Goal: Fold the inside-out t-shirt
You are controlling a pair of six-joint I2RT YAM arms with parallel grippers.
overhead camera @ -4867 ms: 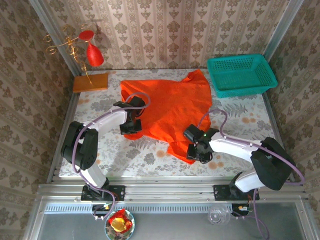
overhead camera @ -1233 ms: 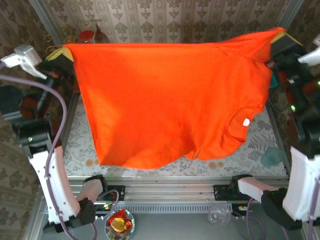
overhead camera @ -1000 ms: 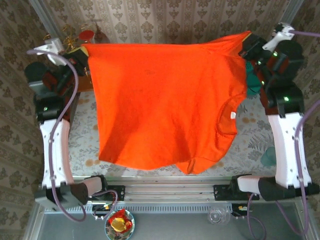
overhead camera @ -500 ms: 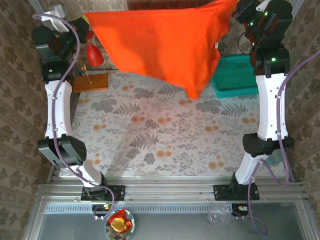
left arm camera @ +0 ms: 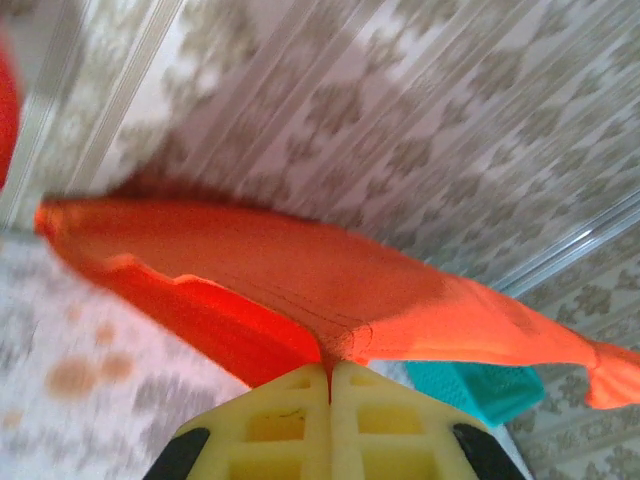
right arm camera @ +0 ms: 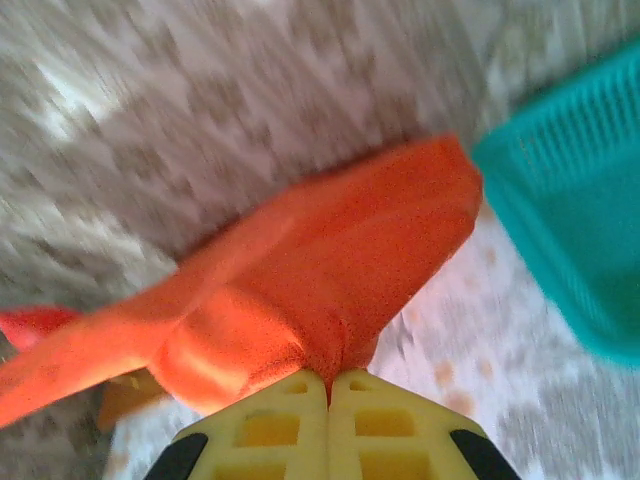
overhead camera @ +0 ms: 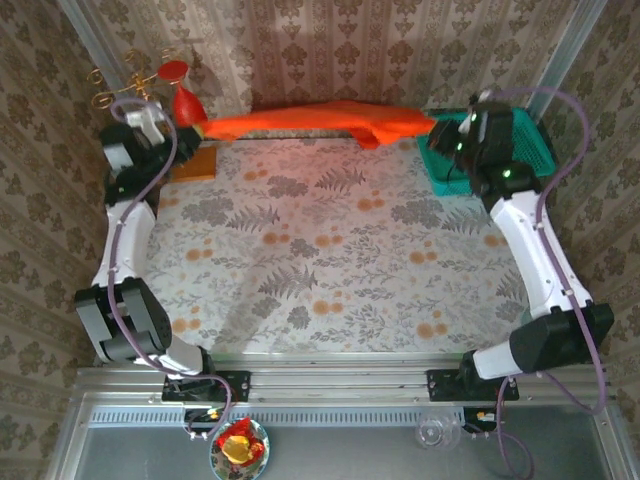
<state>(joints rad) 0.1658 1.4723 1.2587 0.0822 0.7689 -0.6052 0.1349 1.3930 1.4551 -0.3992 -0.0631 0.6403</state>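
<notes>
At far edge of table point(overhead camera: 330, 250) | inside-out t-shirt point(overhead camera: 320, 117) stretched sideways | left gripper point(overhead camera: 188, 128) clamped on its left end | right gripper point(overhead camera: 440, 129) clamped on right end

- I see one table point(overhead camera: 330, 250), covered from edge to edge by a pale cloth printed with grey ferns and orange flowers. The cloth lies flat.
- A flat orange-brown wooden block point(overhead camera: 195, 163) lies on it at the far left corner.
- A teal mesh basket point(overhead camera: 540, 148) stands on it at the far right corner, well apart from the block.
</notes>
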